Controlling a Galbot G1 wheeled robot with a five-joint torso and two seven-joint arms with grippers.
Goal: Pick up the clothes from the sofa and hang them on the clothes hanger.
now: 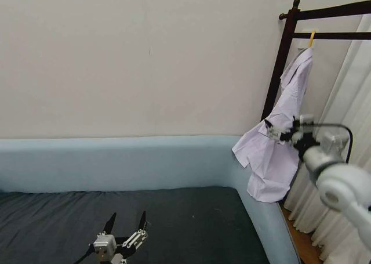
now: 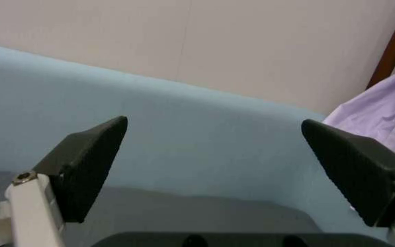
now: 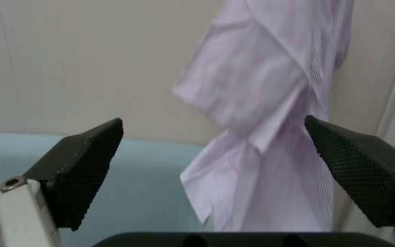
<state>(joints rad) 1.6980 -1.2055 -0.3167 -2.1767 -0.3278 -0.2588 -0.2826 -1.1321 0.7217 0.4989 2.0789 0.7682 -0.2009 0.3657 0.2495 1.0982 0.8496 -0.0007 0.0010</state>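
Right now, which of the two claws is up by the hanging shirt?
The right gripper, raised and open close to the lilac shirt on the rack; the left gripper sits low over the dark sofa seat.

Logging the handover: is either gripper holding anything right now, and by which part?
Nothing is held. The right gripper is open near the hanging pale lilac shirt, fingers not closed on it; the left gripper is open over the dark sofa seat.

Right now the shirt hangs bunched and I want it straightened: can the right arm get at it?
Probably yes: the right gripper is close up to the shirt, fingers open, with nothing between them.
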